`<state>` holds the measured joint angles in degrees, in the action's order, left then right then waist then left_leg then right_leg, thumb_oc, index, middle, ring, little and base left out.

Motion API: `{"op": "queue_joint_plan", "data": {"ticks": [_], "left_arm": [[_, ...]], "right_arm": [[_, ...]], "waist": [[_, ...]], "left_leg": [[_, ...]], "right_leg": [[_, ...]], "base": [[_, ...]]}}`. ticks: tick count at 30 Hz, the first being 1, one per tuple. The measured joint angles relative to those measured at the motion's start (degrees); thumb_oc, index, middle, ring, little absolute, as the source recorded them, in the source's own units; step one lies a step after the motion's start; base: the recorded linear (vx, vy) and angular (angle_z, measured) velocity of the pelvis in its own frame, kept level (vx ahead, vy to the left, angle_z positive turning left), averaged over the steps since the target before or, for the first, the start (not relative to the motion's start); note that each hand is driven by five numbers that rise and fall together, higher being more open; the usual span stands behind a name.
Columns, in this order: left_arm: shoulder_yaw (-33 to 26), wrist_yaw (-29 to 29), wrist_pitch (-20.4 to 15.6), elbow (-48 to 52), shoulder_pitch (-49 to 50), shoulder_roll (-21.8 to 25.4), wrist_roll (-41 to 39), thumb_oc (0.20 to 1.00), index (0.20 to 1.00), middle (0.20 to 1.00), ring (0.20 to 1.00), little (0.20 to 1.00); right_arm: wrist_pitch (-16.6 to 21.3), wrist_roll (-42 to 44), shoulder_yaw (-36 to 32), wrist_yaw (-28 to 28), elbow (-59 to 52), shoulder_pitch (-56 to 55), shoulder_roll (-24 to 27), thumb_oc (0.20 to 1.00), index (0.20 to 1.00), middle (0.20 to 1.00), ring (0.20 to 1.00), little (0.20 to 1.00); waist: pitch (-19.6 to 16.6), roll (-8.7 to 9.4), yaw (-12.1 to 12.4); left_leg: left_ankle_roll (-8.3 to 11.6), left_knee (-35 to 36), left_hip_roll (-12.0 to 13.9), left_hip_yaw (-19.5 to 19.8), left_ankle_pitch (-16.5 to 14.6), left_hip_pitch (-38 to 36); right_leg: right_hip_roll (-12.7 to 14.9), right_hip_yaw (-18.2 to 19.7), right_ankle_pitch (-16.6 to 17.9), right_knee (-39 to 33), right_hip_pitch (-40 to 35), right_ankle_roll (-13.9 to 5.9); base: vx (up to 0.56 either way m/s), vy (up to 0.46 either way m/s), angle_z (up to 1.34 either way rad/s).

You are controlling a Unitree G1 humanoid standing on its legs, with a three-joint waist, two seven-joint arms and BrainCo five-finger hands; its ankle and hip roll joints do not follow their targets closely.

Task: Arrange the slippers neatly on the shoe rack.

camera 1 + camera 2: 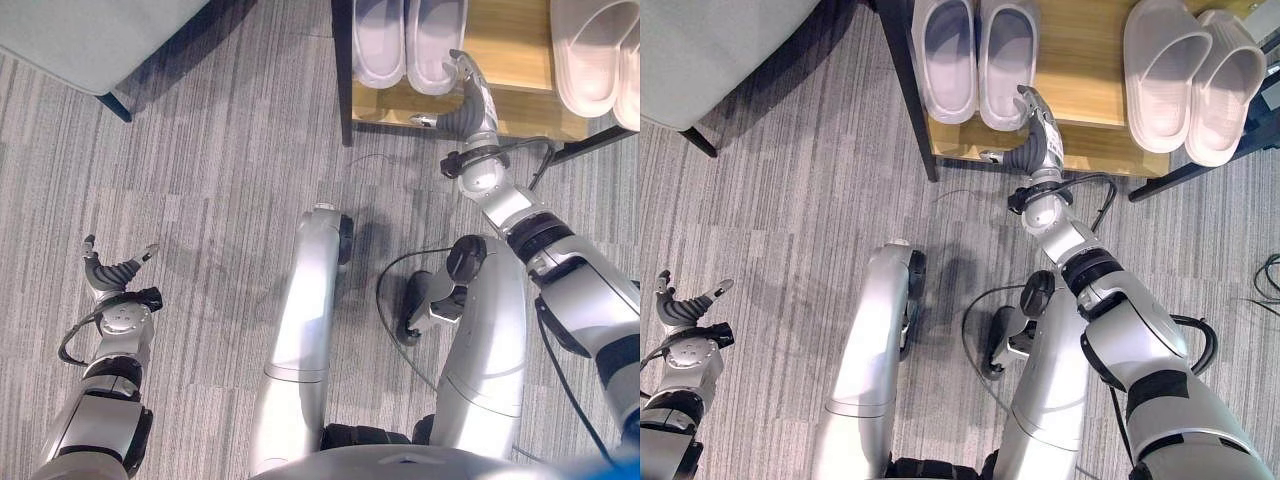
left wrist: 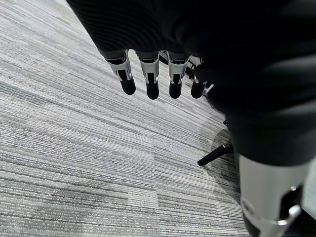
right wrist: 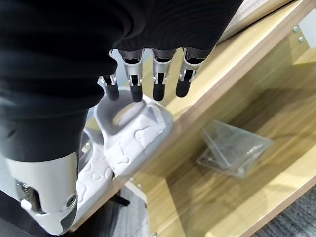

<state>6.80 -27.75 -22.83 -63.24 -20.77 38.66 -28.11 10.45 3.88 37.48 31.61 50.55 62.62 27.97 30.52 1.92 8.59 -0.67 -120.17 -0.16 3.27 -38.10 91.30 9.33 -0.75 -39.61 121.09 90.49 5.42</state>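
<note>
- The shoe rack (image 1: 1080, 95), a wooden shelf on a dark frame, stands at about 12 o'clock in the head views, on grey striped carpet (image 1: 790, 230).
- Two pairs of pale slippers rest on its top shelf: a left pair (image 1: 975, 60) with heels toward the robot, side by side and touching, and a right pair (image 1: 1195, 75) at about 1 o'clock, lying slightly slanted, one partly over the other's edge.
- The right hand (image 1: 1033, 140) reaches to the shelf's front edge, just beside the heel of the left pair's right-side slipper (image 3: 131, 143); its fingers (image 3: 158, 89) are straight and relaxed, their tips close to that heel, holding nothing.
- A clear plastic bag (image 3: 232, 148) lies on the lower shelf.
- The left hand (image 1: 115, 275) hangs at about 8 o'clock over the carpet, well apart from the rack, fingers spread loosely and empty.
- A grey upholstered seat (image 1: 90, 40) with a dark leg sits at about 10 o'clock.
</note>
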Motion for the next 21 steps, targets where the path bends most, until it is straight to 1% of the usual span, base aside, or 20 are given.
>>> {"op": "queue_joint_plan", "data": {"ticks": [6,8,9,10,11,12,13,14,15,16,20,21], "left_arm": [[0.01,-0.06,0.01,-0.04,-0.77,-0.12,0.03,1.0,1.0,1.0,1.0,1.0],[0.0,-0.1,0.07,-0.02,-0.57,-0.25,0.1,1.0,1.0,1.0,1.0,1.0],[-0.02,-0.18,-0.03,0.77,-0.09,-0.3,0.14,1.0,1.0,1.0,1.0,1.0],[-0.87,-0.26,-0.09,2.86,2.78,-0.96,0.61,1.0,1.0,1.0,1.0,1.0],[-1.5,-0.89,0.04,3.49,4.05,-2.05,0.64,1.0,1.0,1.0,1.0,1.0],[-2.09,-1.69,0.0,4.27,5.18,-2.84,0.69,1.0,1.0,1.0,1.0,1.0],[-2.46,-2.6,0.1,5.26,6.48,-3.42,0.75,1.0,1.0,1.0,1.0,1.0],[-2.97,-2.67,0.1,5.71,7.61,-3.54,0.89,1.0,1.0,1.0,1.0,1.0],[-5.28,-2.83,0.09,6.09,8.36,-4.3,1.86,1.0,1.0,1.0,1.0,1.0],[-5.26,-3.97,0.1,7.42,8.29,-4.38,2.82,1.0,1.0,1.0,1.0,1.0],[-7.41,-4.76,0.09,10.07,8.16,-4.09,3.03,1.0,1.0,1.0,1.0,1.0],[-7.95,-5.04,0.1,11.67,7.66,-2.96,3.21,1.0,1.0,1.0,1.0,1.0]], "right_arm": [[0.05,0.02,0.03,-0.95,-0.07,0.0,0.02,1.0,1.0,1.0,1.0,1.0],[1.13,0.35,-0.43,-0.85,-4.67,-0.63,0.04,1.0,1.0,1.0,1.0,1.0],[1.33,0.29,-1.92,-0.12,-7.01,-1.8,0.4,1.0,1.0,1.0,1.0,1.0],[2.36,-0.15,-6.65,2.02,-16.93,-6.77,2.16,1.0,1.0,1.0,1.0,1.0],[3.18,-0.48,-8.37,3.39,-20.79,-9.07,4.13,1.0,1.0,1.0,1.0,1.0],[3.86,-1.02,-10.12,4.25,-23.81,-11.45,6.06,1.0,1.0,1.0,1.0,1.0],[4.35,-2.35,-13.02,5.49,-26.63,-15.06,8.82,1.0,1.0,1.0,1.0,1.0],[4.63,-2.84,-15.13,6.41,-28.67,-18.44,10.83,1.0,1.0,1.0,1.0,1.0],[4.63,-2.84,-16.91,7.2,-29.29,-20.25,11.57,1.0,1.0,1.0,1.0,1.0],[5.3,-3.87,-23.75,8.27,-30.82,-26.39,11.72,1.0,1.0,1.0,1.0,1.0],[5.33,-4.37,-32.5,11.2,-31.77,-38.64,12.01,1.0,1.0,1.0,1.0,1.0],[5.33,-5.29,-35.93,11.87,-32.82,-44.77,13.71,1.0,1.0,1.0,1.0,1.0]], "waist": [[0.01,0.03,-0.11],[0.04,0.1,-1.34],[0.07,0.14,-1.49],[0.09,0.18,-1.52],[0.1,0.22,-1.91],[0.16,0.34,-1.64],[0.43,1.0,-1.92],[0.4,1.35,-1.63],[0.42,1.61,-2.25],[0.53,2.2,-2.55],[0.6,2.54,-3.54],[0.61,2.65,-4.49]], "left_leg": [[0.05,0.0,0.01,0.0,-0.03,0.0],[0.06,0.0,0.01,-0.01,-0.03,0.0],[0.06,0.01,0.01,0.0,-0.03,-0.02],[0.26,-0.09,0.02,-0.01,-0.16,0.03],[0.26,-0.11,0.02,-0.01,-0.18,0.01],[0.26,-0.11,-0.02,-0.01,-0.18,0.01],[0.28,-0.07,-0.01,0.06,-0.19,-0.3],[0.29,-0.07,-0.14,0.18,-0.2,-0.44],[0.29,-0.1,-0.4,0.27,-0.2,-0.46],[0.29,-0.03,-0.73,0.39,-0.2,-0.46],[0.29,0.74,-1.04,0.39,-0.18,-0.41],[0.33,2.3,-2.04,0.42,0.03,-0.39]], "right_leg": [[0.0,-0.01,-0.01,0.01,-0.03,-0.02],[-0.02,0.0,-0.03,0.01,-0.03,-0.05],[-0.09,-0.01,-0.03,0.01,0.0,-0.05],[-0.18,0.06,-0.03,0.02,0.11,-0.06],[-0.17,0.06,-0.04,0.02,0.03,-0.08],[-0.15,0.06,-0.08,0.02,-0.08,-0.15],[-0.12,0.01,-0.09,-0.01,-0.38,-0.17],[-0.09,-0.08,-0.22,-0.02,-0.72,-0.39],[-0.12,-0.09,-0.23,-0.03,-0.78,-0.4],[0.02,-0.12,-0.29,-0.03,-0.8,-0.36],[0.4,-0.23,-0.53,-0.44,-0.84,-0.18],[0.79,-0.32,-0.56,-1.51,-0.79,-0.14]], "base": [[0.0,0.0,0.0],[0.0,0.0,0.0],[0.0,0.0,0.0],[0.0,0.0,0.0],[0.0,0.0,0.0],[0.0,0.0,0.0],[-0.01,-0.02,0.03],[0.0,0.0,0.0],[-0.03,-0.06,0.05],[-0.04,-0.07,0.05],[-0.06,-0.092,0.07],[-0.05,-0.069,0.18]]}}
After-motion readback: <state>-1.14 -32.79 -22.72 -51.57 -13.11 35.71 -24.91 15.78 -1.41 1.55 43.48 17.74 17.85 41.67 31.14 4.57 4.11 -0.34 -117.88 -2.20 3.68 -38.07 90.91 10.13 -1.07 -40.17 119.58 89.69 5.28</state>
